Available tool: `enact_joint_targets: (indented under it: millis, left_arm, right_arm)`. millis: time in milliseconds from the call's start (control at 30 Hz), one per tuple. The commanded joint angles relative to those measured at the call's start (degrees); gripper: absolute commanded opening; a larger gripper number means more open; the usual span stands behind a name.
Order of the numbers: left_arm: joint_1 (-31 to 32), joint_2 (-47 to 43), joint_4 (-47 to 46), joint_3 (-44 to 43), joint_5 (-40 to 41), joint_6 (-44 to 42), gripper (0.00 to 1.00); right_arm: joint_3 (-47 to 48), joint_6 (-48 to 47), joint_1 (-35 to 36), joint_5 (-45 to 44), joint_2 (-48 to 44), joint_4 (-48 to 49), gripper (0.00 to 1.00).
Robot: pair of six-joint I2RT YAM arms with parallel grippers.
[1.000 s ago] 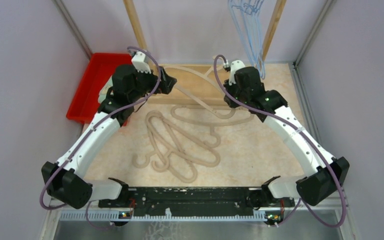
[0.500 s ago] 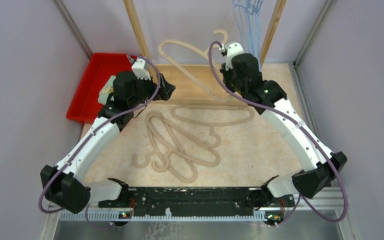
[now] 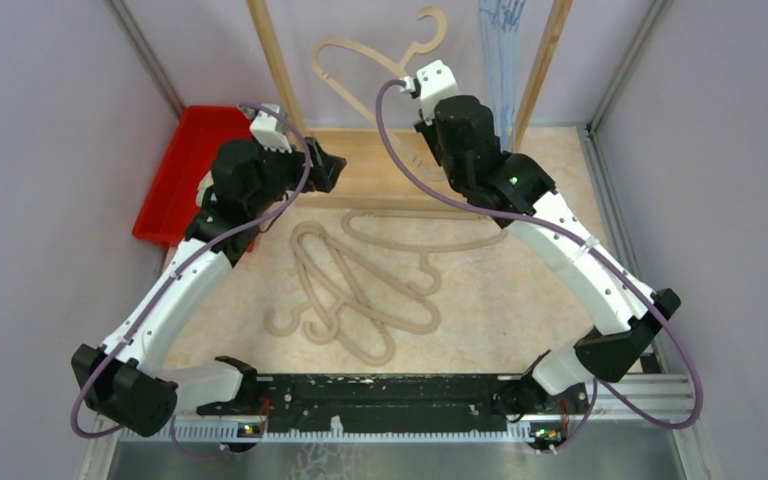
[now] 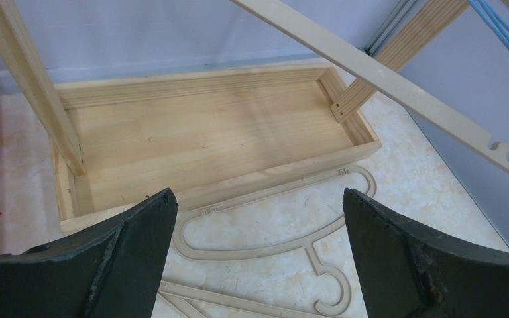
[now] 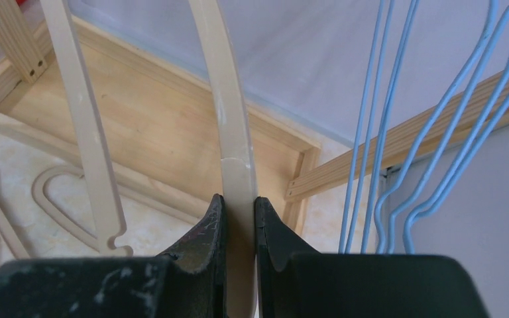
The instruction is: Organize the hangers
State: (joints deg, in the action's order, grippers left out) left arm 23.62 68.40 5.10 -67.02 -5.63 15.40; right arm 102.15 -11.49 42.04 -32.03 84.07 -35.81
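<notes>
**Right arm.** The right gripper [image 5: 238,218] is clamped on one bar of a beige hanger [image 5: 228,99], both fingers pressed flat against it. In the top external view this gripper [image 3: 426,98] is raised between the posts of the wooden rack [image 3: 270,60], and the held hanger [image 3: 360,43] is clear of the table, hook uppermost.

**Left arm.** The left gripper [image 4: 258,199] has its fingers spread wide with nothing between them. It hangs above the table just in front of the rack's base tray [image 4: 205,139].

**Hangers.**
- Light-blue wire hangers [image 5: 397,132] hang at the right end of the rack [image 3: 500,30], just beside the held hanger.
- One beige hanger [image 4: 252,250] lies flat on the table, just in front of the base tray's front edge [image 3: 430,245].
- Further beige hangers [image 3: 355,300] lie overlapped in a pile at the table centre.

**Other items.** A red bin [image 3: 185,170] sits at the far left of the table.
</notes>
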Motion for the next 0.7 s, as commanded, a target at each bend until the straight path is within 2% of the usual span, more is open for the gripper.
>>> enact_joint_targets:
  millis: [0,167,333,533,667]
  left_arm:
    - [-0.23,1.10,-1.83,0.41,-0.25,-0.80,1.00]
    - [-0.24,2.17,-2.85,0.78,-0.92,-0.77,1.00]
    - [-0.18,3.12,-3.24,0.87,-1.26,-0.94,1.00]
    - [-0.23,4.08,-3.16,0.66,-0.92,-1.70,1.00]
    - [-0.27,4.45,-3.30,1.03,-0.71,-1.79,1.00]
  right_arm:
    - [4.33,-5.80,3.50,-9.35,-0.82,5.67,0.00]
    - [3.72,-11.68,6.77,-17.16,-1.47,8.76,0.00]
    - [1.70,-18.64,7.43,-22.16,-2.87,17.24,0.00]
    - [1.26,-25.43,7.36,-23.88,-2.53,25.61,0.00]
    - [1.95,-23.50,7.47,-23.24,-2.74,23.69,0.00]
